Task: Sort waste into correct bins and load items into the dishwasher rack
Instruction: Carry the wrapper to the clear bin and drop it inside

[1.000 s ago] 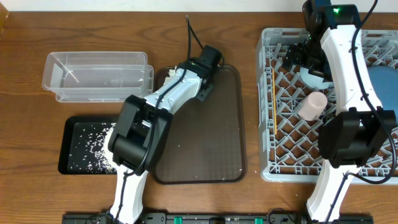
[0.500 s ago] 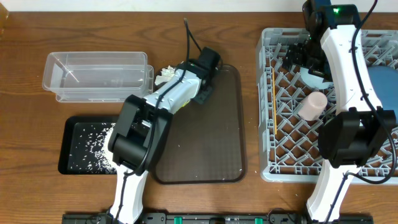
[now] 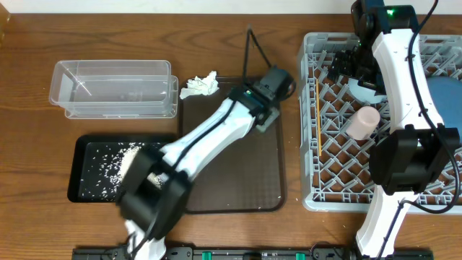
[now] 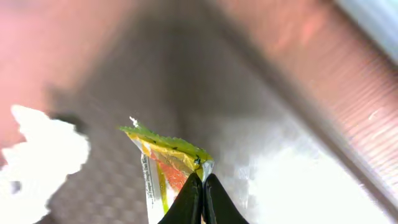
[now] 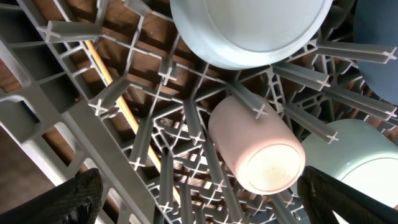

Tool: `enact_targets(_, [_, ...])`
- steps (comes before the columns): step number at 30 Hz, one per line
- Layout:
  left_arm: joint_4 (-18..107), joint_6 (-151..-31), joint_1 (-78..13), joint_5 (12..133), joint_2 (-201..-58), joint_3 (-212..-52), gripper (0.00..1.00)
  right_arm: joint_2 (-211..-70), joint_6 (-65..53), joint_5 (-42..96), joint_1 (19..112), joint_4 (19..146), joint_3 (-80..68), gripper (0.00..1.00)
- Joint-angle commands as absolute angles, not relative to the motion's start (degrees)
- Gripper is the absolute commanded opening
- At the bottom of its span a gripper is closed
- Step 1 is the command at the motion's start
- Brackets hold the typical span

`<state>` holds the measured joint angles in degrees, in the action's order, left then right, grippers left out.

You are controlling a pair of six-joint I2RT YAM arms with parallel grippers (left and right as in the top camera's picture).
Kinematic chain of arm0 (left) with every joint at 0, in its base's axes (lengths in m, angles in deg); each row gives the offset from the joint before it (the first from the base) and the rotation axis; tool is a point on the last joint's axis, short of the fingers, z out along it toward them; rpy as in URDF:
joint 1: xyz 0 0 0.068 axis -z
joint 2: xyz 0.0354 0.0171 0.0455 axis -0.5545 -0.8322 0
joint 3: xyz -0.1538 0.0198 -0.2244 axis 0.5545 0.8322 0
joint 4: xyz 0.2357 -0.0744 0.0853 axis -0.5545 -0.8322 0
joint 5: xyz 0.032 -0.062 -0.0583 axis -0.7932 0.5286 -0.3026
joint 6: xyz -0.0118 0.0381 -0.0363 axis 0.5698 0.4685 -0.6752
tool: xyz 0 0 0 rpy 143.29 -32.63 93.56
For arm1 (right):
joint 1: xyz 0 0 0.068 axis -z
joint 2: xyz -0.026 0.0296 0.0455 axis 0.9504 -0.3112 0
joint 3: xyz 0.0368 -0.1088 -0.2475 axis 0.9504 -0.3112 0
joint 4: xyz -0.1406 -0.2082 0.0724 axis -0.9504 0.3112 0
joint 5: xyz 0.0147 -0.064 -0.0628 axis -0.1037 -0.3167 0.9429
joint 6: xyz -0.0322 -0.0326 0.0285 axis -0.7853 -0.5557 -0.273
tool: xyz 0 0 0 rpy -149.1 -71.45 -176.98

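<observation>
My left gripper (image 4: 202,186) is shut on the yellow-green snack wrapper (image 4: 168,163) and holds it over the brown serving tray (image 3: 238,173), near its far right corner (image 3: 273,83). The crumpled white tissue (image 3: 200,85) lies at the tray's far left corner, beside the clear tub (image 3: 115,88); it also shows in the left wrist view (image 4: 37,155). Rice (image 3: 108,170) lies in the black tray (image 3: 78,148). My right gripper (image 5: 199,193) is open above the grey rack (image 3: 310,144), which holds the pink cup (image 5: 258,152), light-blue bowl (image 5: 249,28), pale-green bowl (image 5: 364,165), dark-blue dish (image 3: 444,101) and wooden stick (image 3: 317,119).
A few stray rice grains lie on the table between the brown tray and the rack. The left arm stretches diagonally across the tray from the front left. The right arm stands over the rack's middle.
My left gripper has swung right from beside the tub to the tray's far right corner, uncovering the tissue. The right arm has not moved.
</observation>
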<state>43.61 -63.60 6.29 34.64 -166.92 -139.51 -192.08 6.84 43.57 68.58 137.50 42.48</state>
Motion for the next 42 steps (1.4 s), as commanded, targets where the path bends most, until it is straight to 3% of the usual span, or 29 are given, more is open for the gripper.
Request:
enact_targets(1, [46.15,-67.58,4.17,24.73,-161.54,-139.99,0.06,-192.12,7.45,43.72,68.8,137.52,43.26,0.99])
enact_targets(5, [51.11,-70.53,-1.32,17.17,-157.98,-139.99,0.06,-192.12,7.45,43.72,68.8,137.54,43.26,0.99])
enact_targets(14, [54.65,-86.18,-21.82,17.39,-159.16,-139.97,0.06,-192.12,7.45,43.72,68.8,137.54,43.26,0.99])
enact_targets(16, [55.44,-89.33,-26.04,17.41,-160.21,-139.97,0.11,-192.12,7.45,43.72,68.8,137.54,43.26,0.99])
enact_targets(17, [56.01,-90.69,-28.01,17.41,-160.88,-139.97,0.15,-192.12,7.45,43.72,68.8,137.54,43.26,0.99])
enact_targets(18, [56.31,-92.22,-29.49,17.43,-161.32,-139.97,0.3,-192.12,7.45,43.72,68.8,137.54,43.26,0.99])
enact_targets(20, [56.4,-95.8,-32.29,17.41,-162.24,-139.97,0.7,-192.12,7.45,43.72,68.8,137.52,43.26,0.99])
enact_targets(22, [55.9,-97.0,-34.11,17.65,-162.52,-139.97,0.8,-192.12,7.45,43.72,68.8,137.54,43.26,0.98])
enact_targets(27, [53.56,-97.0,-35.22,24.45,-161.56,-139.99,0.84,-192.12,7.45,43.72,68.8,137.52,43.26,0.99])
enact_targets(35, [54.26,-92.76,-31.29,56.19,-160.64,-139.97,0.84,-192.12,7.45,43.72,68.8,137.52,43.26,0.99])
enact_targets(42, [55.66,-77.42,-23.42,50.79,-163.35,-139.97,0.84,-192.12,7.45,43.72,68.8,137.54,43.26,0.99])
